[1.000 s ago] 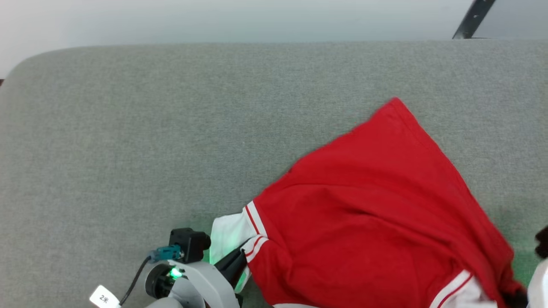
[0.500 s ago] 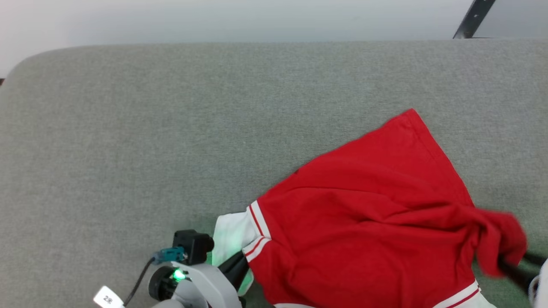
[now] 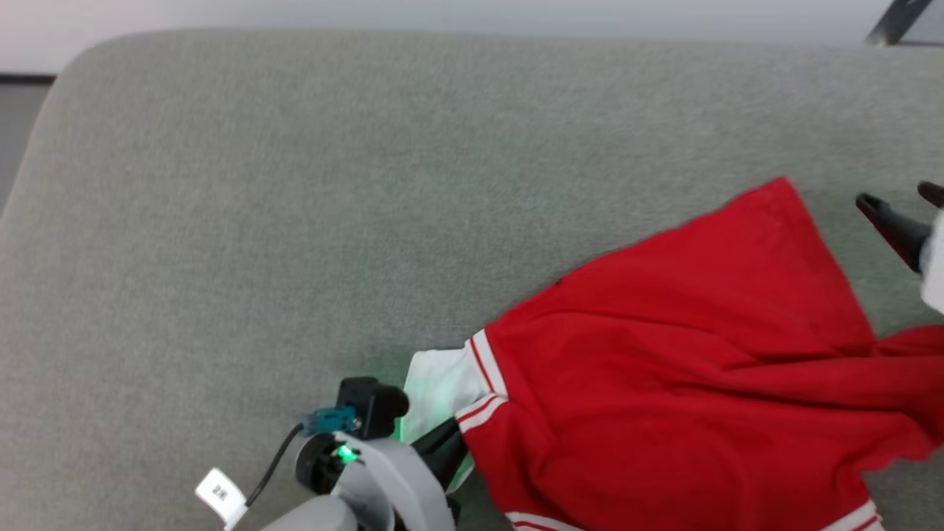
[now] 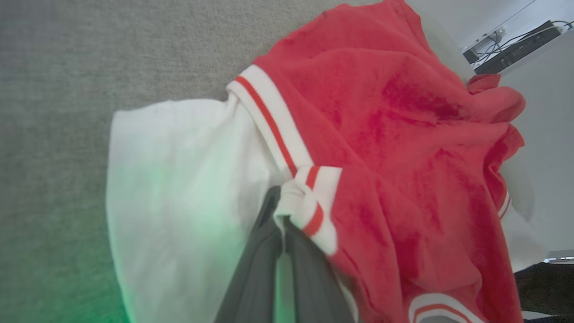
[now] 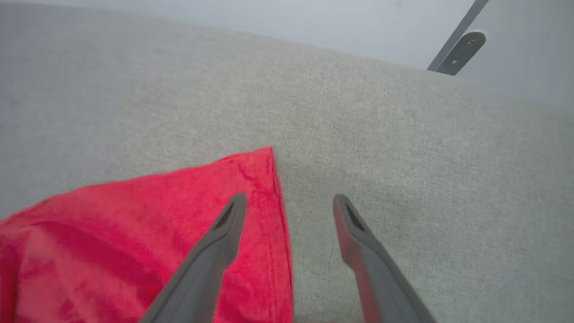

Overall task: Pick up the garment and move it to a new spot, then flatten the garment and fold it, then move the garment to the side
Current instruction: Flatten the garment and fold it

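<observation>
Just over the surface, the left tool point(image 4: 282, 211) pinches the limp garment's point(image 3: 686, 354) striped trim point(image 4: 314, 193). The right tool point(image 5: 289, 197), spread empty, probably suits its far corner point(image 5: 262, 161).

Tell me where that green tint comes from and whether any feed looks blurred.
Head view: the left wrist's green lamp tints the garment at its white panel. Left wrist view: same green cast at lower left, red fabric soft. Right wrist view: no tint; near cloth slightly blurred.
</observation>
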